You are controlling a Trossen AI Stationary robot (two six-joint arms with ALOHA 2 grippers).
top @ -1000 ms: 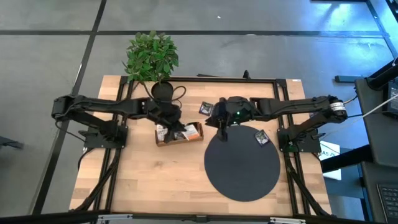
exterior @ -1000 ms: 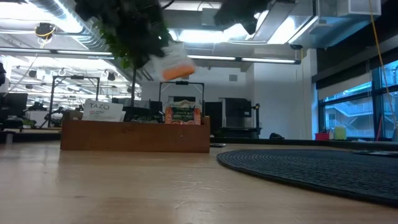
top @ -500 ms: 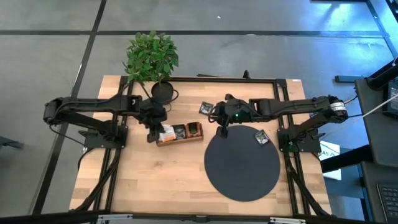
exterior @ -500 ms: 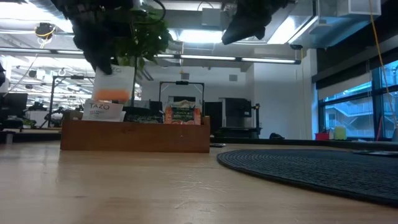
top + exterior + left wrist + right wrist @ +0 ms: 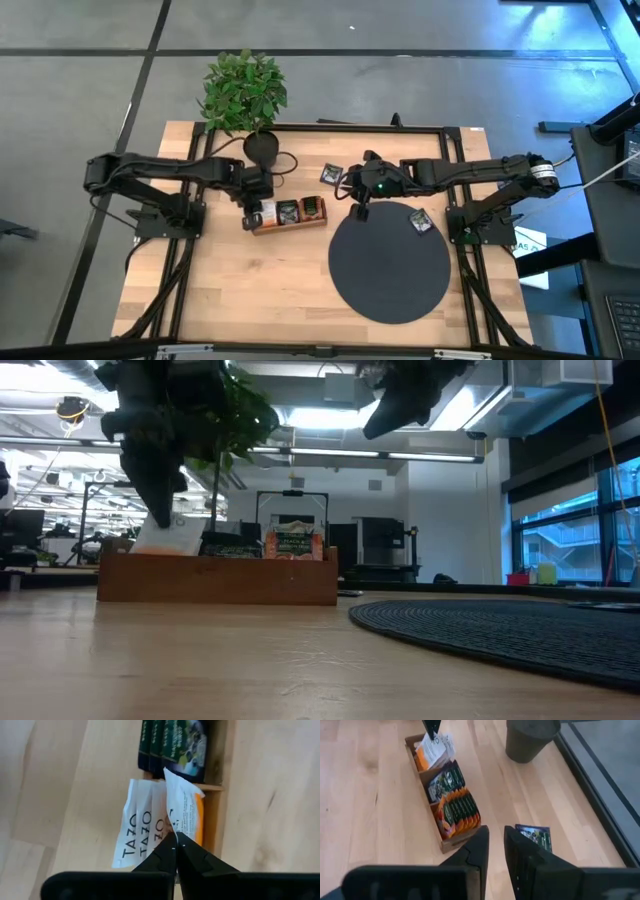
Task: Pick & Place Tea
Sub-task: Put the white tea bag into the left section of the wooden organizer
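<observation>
Nearest, black mat (image 5: 390, 270) with one loose sachet (image 5: 420, 221) on its far right part. At the mat's far left edge, right gripper (image 5: 358, 210) hovering, barely shifted over the last second, jaws slightly parted and empty. Beyond, left of the mat, wooden tray (image 5: 290, 227) with three compartments: white sachets left, dark ones middle, orange ones right. Left gripper (image 5: 175, 841) now down at the left compartment, jaws closed on a white-and-orange sachet (image 5: 184, 812). A second ago carried high over the tray's right side, half a second ago swung left and still raised, now lowered in among the white stack. Judged: placement nearly done, only release left, then on to the next loose sachet. Counts: three white TAZO sachets (image 5: 137, 832) standing in the compartment plus the held one, about three dark visible from the left wrist, orange roughly six but hard to count. Farther, one dark sachet (image 5: 330, 174) loose on the table, so two loose in all. Farthest, potted plant (image 5: 245, 90).
</observation>
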